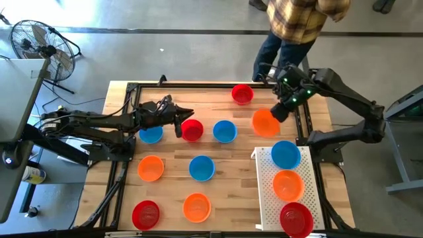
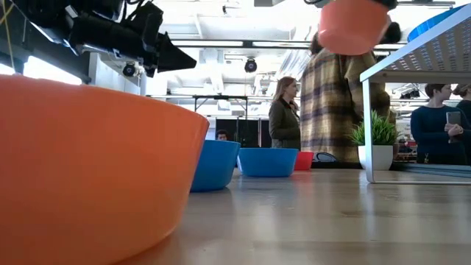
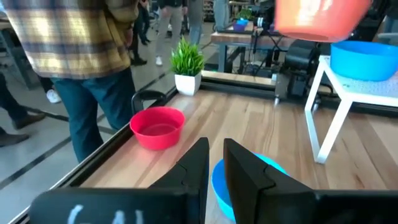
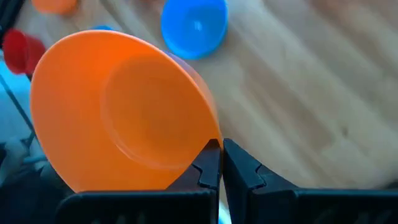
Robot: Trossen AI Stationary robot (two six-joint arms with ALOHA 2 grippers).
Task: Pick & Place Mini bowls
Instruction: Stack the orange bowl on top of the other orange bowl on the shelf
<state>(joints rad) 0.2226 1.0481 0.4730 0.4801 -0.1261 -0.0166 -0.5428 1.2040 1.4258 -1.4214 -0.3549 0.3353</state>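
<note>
Right, my right tool [image 4: 220,163] is pinching the rim of an orange mini bowl [image 4: 118,109], fingers pressed tight on the thin wall, and the bowl hangs clear of the tabletop [image 1: 225,158], between the far red bowl [image 1: 242,94] and the white tray [image 1: 268,192]. It tips freely from that one edge hold, so I judge it very light: stiff plastic, glossy, likely to slip if I swing hard. The rim is the only sensible place to take it; the body is too wide for me.

On the tray sit a blue bowl [image 1: 285,154], another orange bowl [image 1: 287,184] and a red one [image 1: 296,218]. The free patch seems to be by the tray's near-left part, though I can't quite judge the room there.

My left tool [image 1: 177,118] hovers over the tabletop beside the centre red bowl [image 1: 192,130], fingers nearly together with a slim gap and nothing between them. The rest of the mini bowls lie scattered across the wood, hollow side up, rims exposed and easy to nip.
</note>
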